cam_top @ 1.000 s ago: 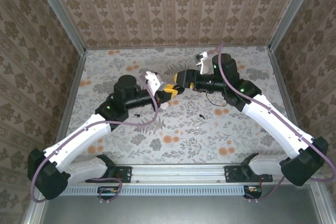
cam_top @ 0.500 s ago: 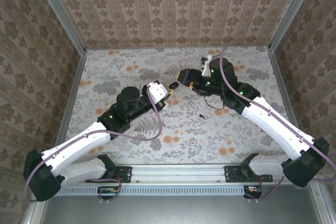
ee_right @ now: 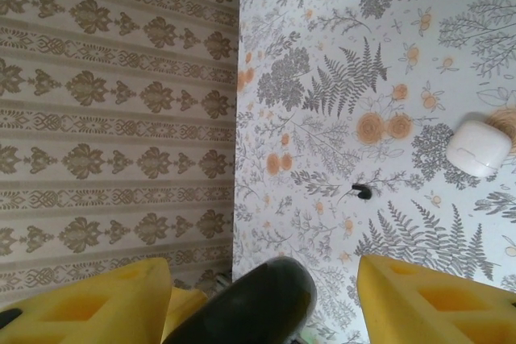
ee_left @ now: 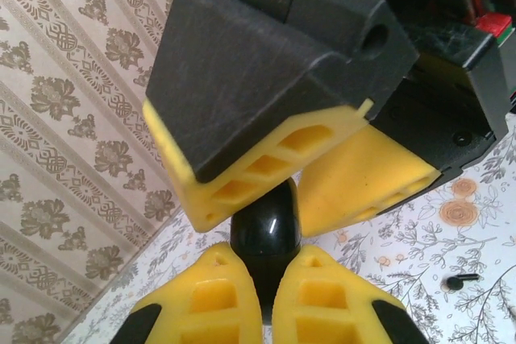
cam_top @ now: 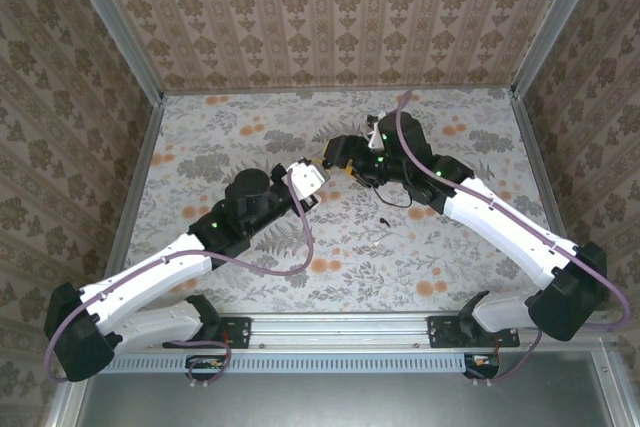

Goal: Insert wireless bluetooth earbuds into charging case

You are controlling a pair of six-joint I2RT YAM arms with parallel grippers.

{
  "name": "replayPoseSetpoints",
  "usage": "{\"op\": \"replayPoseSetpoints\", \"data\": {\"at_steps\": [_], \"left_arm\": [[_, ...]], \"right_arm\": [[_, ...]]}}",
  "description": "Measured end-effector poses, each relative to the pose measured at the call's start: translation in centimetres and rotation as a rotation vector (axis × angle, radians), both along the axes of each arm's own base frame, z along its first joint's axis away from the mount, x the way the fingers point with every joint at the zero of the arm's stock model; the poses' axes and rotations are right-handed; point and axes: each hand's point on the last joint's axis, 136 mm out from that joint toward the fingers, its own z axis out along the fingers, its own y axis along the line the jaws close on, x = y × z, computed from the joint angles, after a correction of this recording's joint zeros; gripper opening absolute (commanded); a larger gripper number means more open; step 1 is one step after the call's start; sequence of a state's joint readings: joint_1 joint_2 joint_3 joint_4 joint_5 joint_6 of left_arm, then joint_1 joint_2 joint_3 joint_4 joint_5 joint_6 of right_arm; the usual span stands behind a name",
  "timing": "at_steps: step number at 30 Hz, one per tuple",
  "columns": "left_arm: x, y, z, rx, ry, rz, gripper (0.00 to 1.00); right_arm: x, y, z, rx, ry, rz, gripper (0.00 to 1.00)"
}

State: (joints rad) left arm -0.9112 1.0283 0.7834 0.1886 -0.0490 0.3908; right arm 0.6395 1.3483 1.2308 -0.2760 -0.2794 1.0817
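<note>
Meeting over the middle of the floral table (cam_top: 340,237), the two arms hold their claws tip to tip. The left gripper (cam_top: 318,173) reaches in from the near left and the right gripper (cam_top: 336,154) comes in from the right.

Seen from the left wrist, the left gripper's yellow fingers (ee_left: 214,300) are pressed together on a glossy black rounded piece (ee_left: 266,231), which stands up between their tips. Whether that piece is one of the earbuds cannot be told for sure. The right gripper's jaws stand apart, with one yellow finger (ee_left: 242,179) on each side of the piece's upper end. Whether they touch it cannot be made out. From the right wrist the same spread shows: two yellow fingers (ee_right: 435,300) sit well apart at the bottom edge, with the dark rounded piece (ee_right: 258,300) between them.

One earbud (cam_top: 383,219) lies on the table to the right of the grippers and a little nearer, clear of both arms. The left wrist view catches this earbud (ee_left: 459,282) low on the right.

A case (ee_right: 479,148), white and closed, rests on the table in the right wrist view. A small black earbud (ee_right: 360,192) lies near it but apart, on the side toward the patterned wall (ee_right: 113,118). Whether this is the earbud seen from above cannot be told.
</note>
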Motion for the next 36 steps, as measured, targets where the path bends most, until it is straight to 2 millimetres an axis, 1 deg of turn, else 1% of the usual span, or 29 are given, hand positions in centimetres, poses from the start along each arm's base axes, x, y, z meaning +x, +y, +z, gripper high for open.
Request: {"op": "replayPoseSetpoints", "data": {"at_steps": [2, 4, 6, 10, 13, 15, 17, 20, 22, 25, 28, 29, 32, 35, 36], "left_arm": [[0.1, 0.0, 0.0, 0.005, -0.01, 0.005, 0.0], [0.2, -0.1, 0.1, 0.008, -0.019, 0.008, 0.0], [0.3, -0.1, 0.0, 0.015, -0.025, 0.015, 0.0], [0.6, 0.0, -0.2, 0.028, -0.033, 0.033, 0.0], [0.7, 0.0, -0.6, 0.048, -0.043, 0.038, 0.0], [0.6, -0.1, -0.8, 0.062, -0.044, 0.033, 0.01], [0.5, -0.2, -1.0, 0.071, -0.044, 0.025, 0.14], [0.3, -0.3, -1.2, 0.079, -0.042, 0.013, 0.29], [0.1, -0.5, -1.3, 0.078, -0.036, -0.002, 0.37], [-0.5, -0.8, -1.8, 0.081, -0.007, -0.033, 0.49], [-1.2, -0.7, -2.3, 0.074, 0.047, -0.064, 0.56], [-1.3, -0.4, -2.3, 0.062, 0.074, -0.074, 0.57], [-0.8, 1.4, -1.3, -0.025, 0.149, -0.085, 0.6], [0.0, 3.5, 0.0, -0.135, 0.238, -0.103, 0.6], [0.1, 3.9, 0.1, -0.164, 0.273, -0.119, 0.6]], "right_arm": [[0.1, 0.4, 0.0, 0.012, 0.011, 0.008, 0.63], [0.2, 0.7, -0.1, 0.022, 0.022, 0.012, 0.6], [0.3, 0.9, 0.0, 0.035, 0.026, 0.014, 0.52], [0.8, 1.3, 0.0, 0.062, 0.037, 0.003, 0.3], [1.1, 1.3, -0.2, 0.069, 0.05, -0.011, 0.19], [1.3, 1.3, -0.2, 0.071, 0.054, -0.021, 0.15], [1.3, 1.2, -0.3, 0.064, 0.047, -0.018, 0.09], [1.4, 1.1, -0.4, 0.054, 0.04, -0.011, 0.02], [1.5, 1.0, -0.4, 0.048, 0.028, 0.0, 0.0], [1.9, 0.5, -0.4, 0.033, 0.0, 0.018, 0.0], [2.5, -0.4, 0.0, -0.004, -0.045, 0.043, 0.0], [2.7, -0.7, 0.3, -0.021, -0.065, 0.059, 0.0], [2.7, -1.0, 2.0, -0.063, -0.148, 0.14, 0.0], [1.6, -0.8, 3.9, -0.106, -0.25, 0.264, 0.0], [1.0, -0.7, 4.5, -0.118, -0.28, 0.306, 0.0]]}}
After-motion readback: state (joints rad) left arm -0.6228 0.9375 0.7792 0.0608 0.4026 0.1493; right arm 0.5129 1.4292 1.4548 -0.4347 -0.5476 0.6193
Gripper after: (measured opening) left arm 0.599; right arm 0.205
